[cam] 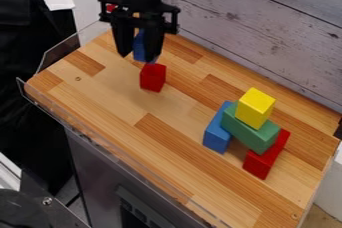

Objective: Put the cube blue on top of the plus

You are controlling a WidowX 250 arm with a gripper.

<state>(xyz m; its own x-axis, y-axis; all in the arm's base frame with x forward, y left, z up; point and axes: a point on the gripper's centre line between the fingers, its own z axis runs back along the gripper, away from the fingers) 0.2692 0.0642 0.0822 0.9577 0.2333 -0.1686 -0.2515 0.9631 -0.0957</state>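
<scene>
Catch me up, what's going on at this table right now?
The robot's claw has a blue cube between its fingers, toward the far left of the wooden top. A red cube sits just nearer the camera; whether the two touch is hard to tell. Off to the right is a small build: a green block lies across a long blue block and a red block, with a yellow cube on top. The blue cube is not on that build.

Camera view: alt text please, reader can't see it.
A black robot hand grips a blue block over a wooden tabletop, near a red cube. At the view's right, a yellow cube tops a green block lying across long blue and red blocks.
</scene>
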